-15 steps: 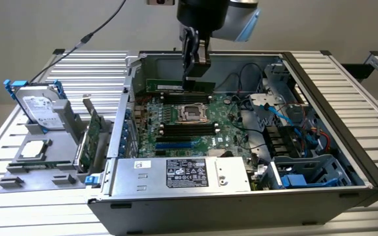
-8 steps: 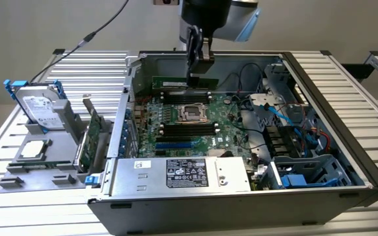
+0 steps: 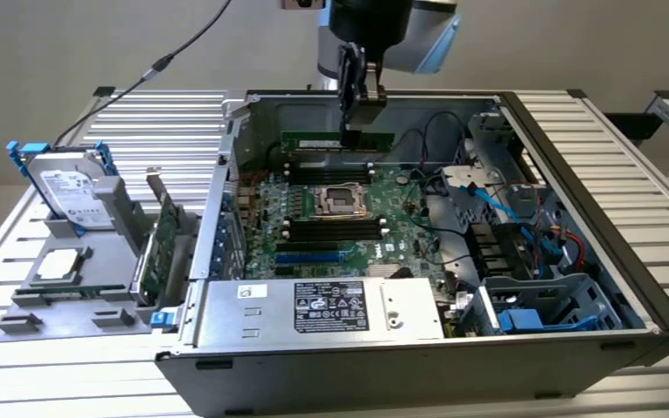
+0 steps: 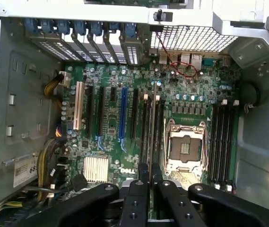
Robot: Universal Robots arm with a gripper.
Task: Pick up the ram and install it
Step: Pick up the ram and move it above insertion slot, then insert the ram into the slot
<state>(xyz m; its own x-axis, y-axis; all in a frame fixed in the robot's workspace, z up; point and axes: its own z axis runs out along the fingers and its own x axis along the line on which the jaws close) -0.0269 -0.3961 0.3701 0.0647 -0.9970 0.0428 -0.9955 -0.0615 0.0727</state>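
Gripper (image 3: 352,129) clamps the ram (image 3: 311,137) (held on edge) at 12 o'clock from the socket (image 3: 337,199), over the motherboard (image 3: 402,218).

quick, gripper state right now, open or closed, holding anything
gripper: closed, holding the ram by its top edge inside the open computer case.
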